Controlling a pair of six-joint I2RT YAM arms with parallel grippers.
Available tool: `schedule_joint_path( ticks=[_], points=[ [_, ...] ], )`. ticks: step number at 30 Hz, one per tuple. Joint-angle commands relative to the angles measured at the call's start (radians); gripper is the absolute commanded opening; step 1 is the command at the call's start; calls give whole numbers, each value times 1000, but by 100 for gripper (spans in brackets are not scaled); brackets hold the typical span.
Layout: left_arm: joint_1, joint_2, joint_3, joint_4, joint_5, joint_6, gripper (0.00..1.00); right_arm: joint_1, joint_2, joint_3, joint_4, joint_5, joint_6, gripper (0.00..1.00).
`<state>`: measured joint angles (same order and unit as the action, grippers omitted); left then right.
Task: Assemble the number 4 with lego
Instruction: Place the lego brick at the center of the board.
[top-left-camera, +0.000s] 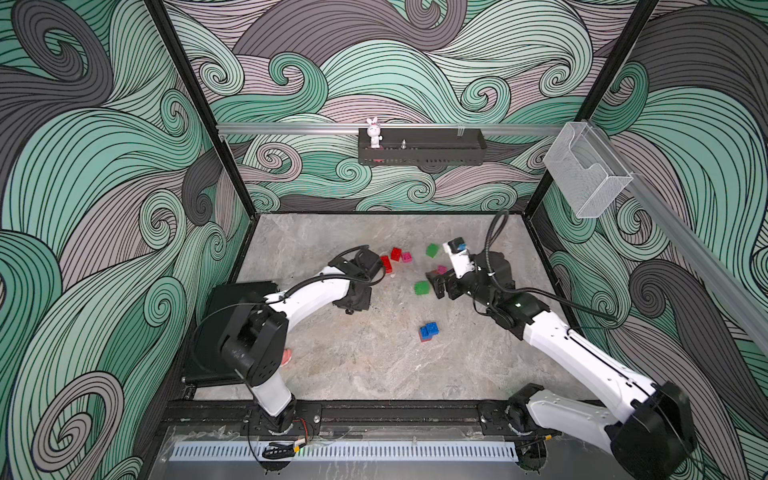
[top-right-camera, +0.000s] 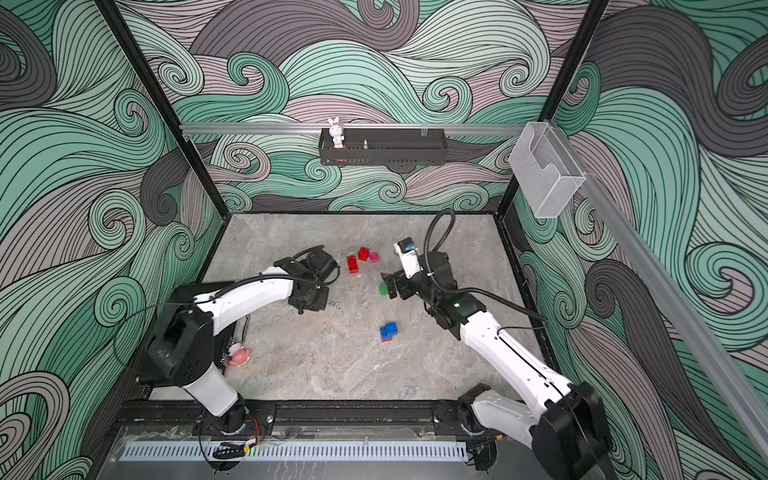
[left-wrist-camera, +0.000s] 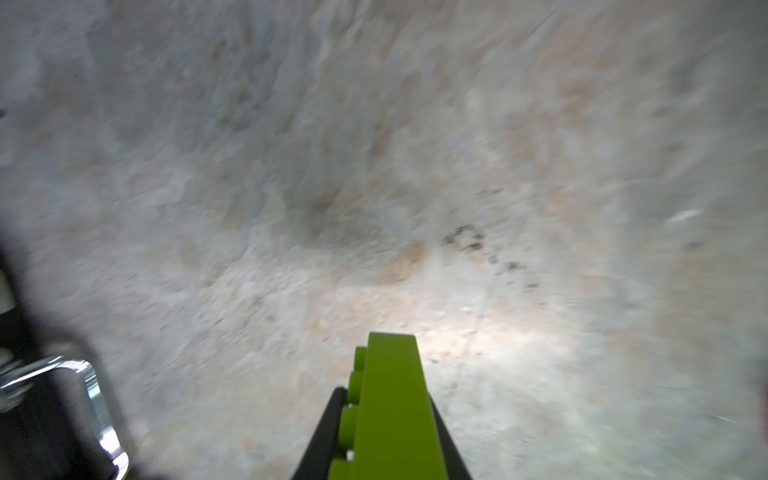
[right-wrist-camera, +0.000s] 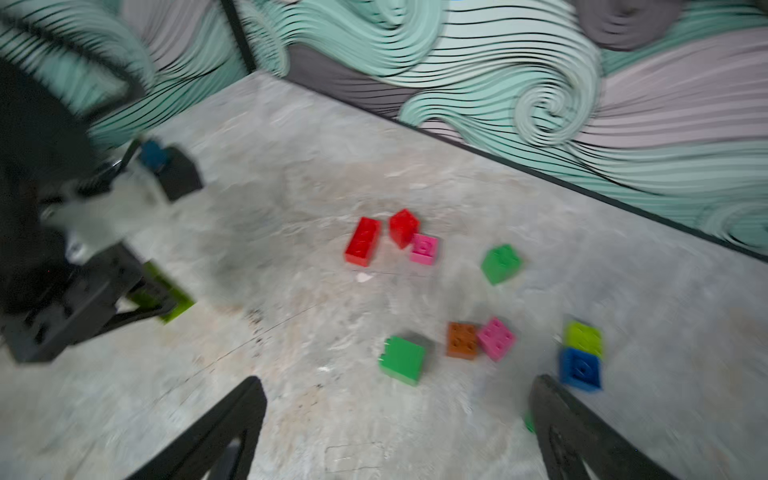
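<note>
Gathering step, apparently: left pincer (left-wrist-camera: 386, 399) grips lime brick (left-wrist-camera: 397, 365) near the long red brick (right-wrist-camera: 363, 241); right pincer (right-wrist-camera: 397, 382) gapes empty over loose bricks (right-wrist-camera: 462, 340) beside it; next likely needs stud-aligned placement.

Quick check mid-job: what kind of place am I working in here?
Looks like an enclosed robot test cell, not a home: wave-print walls on a black frame box in a stone-look table, with two arms mounted on its front rail.

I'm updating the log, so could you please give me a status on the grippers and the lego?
Left gripper shut on lime brick. Right gripper open, empty. Other lego scattered on table, no 4 yet. Nothing seen in the way.
</note>
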<state>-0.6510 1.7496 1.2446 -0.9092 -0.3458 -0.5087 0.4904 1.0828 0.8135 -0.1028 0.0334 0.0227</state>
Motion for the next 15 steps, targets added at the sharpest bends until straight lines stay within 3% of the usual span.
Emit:
schedule_joint_path(
  ticks=[1, 5, 11, 15],
  points=[
    [-47, 144, 54, -269, -377, -101, 0, -44, -54, -35, -87, 203, 198, 100],
    [-94, 297, 139, -410, -483, -197, 5, -60, -96, -78, -92, 204, 212, 100],
    [-111, 407, 209, -436, -461, -213, 20, -64, -92, -84, -79, 179, 208, 100],
    [-120, 418, 246, -445, -444, -207, 46, -64, -72, -73, -84, 161, 189, 100]
  ],
)
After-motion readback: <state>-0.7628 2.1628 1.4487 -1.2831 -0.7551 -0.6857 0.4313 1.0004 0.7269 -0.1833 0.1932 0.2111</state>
